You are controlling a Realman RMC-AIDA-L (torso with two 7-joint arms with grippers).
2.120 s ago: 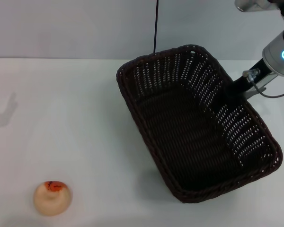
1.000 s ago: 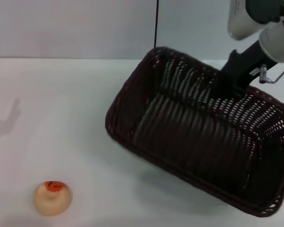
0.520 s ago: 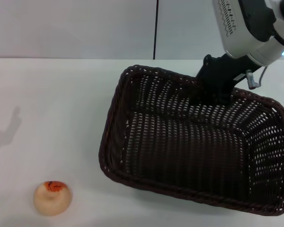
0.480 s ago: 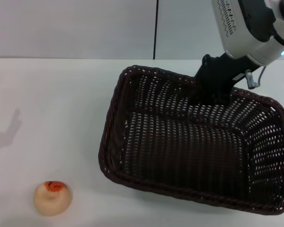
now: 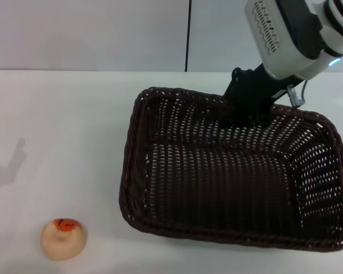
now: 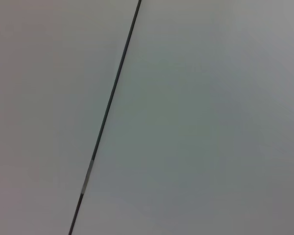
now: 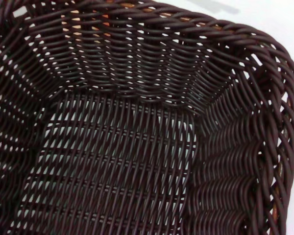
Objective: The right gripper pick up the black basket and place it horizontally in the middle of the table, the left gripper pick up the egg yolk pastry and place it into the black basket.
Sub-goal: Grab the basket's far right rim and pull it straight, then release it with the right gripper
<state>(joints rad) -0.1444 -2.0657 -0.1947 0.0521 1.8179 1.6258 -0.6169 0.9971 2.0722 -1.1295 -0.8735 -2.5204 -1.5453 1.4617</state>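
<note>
One small egg yolk pastry [image 5: 63, 239] sits nearest me, at the table's [image 5: 63, 131] front left corner, pale and round with an orange-red spot on top, alone and well apart from everything else. Its top carries no lettering, only that coloured mark.

Beyond it, toward the right half of the white table, lies the black basket [image 5: 234, 171], lying with its long side nearly across the table and its open mouth facing up. Its braided rim and open-weave sloping walls show plainly, and the right wrist view looks straight down into its woven floor [image 7: 112, 161] and one inner corner. I cannot tell whether its underside rests on the table or hangs just above it.

Farther back, the right gripper [image 5: 248, 105] comes down at a slant from the upper right, its black body meeting the middle of the basket's far rim. Whether its fingers are clamped on that rim I cannot tell, since the wicker hides them. Above it stands the white casing with a vented panel; no writing is legible there.

At the back, a dark vertical seam [image 5: 188, 34] splits the wall. Left gripper: out of sight.
</note>
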